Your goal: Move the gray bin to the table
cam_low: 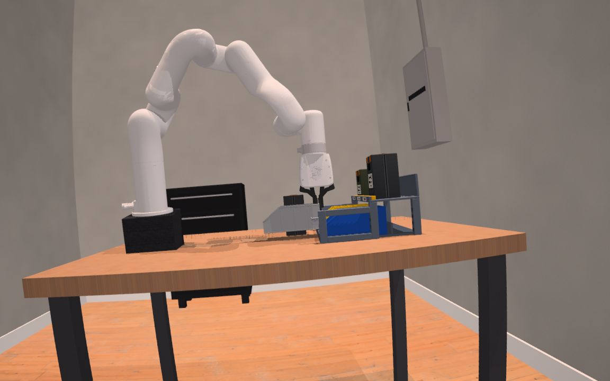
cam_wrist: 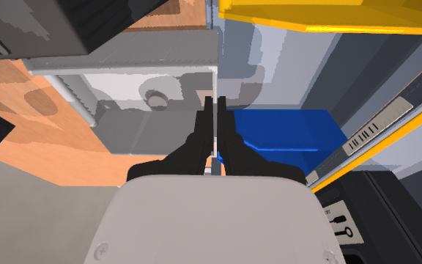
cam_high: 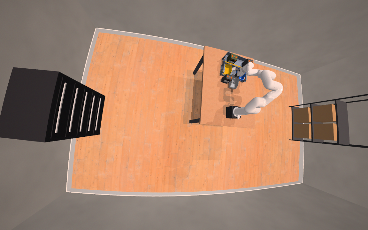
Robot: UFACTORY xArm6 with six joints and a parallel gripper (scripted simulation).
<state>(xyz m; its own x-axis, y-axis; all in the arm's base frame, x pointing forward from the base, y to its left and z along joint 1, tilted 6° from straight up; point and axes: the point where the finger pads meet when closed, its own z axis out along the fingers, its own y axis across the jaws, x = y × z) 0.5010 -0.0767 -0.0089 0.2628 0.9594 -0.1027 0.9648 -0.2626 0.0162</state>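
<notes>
The gray open bin (cam_low: 292, 218) juts out from the left end of the small gray shelf (cam_low: 368, 215), roughly level and just above the table top. In the wrist view the gray bin (cam_wrist: 141, 110) holds a round part (cam_wrist: 156, 100) and a thin rod. My gripper (cam_wrist: 215, 108) points down and is shut on the bin's thin back wall; it also shows in the side view (cam_low: 317, 202). A blue bin (cam_wrist: 288, 132) sits in the shelf's lower level, right beside the fingers. A yellow bin (cam_wrist: 324, 15) sits on the same level, across the gray bin's slot from it.
Black and dark green boxes (cam_low: 378, 176) stand on top of the shelf, and another black box (cam_low: 294, 199) stands behind the gray bin. The arm's black base (cam_low: 152, 230) is at the table's left. From above, the shelf (cam_high: 233, 68) is near the table's far corner.
</notes>
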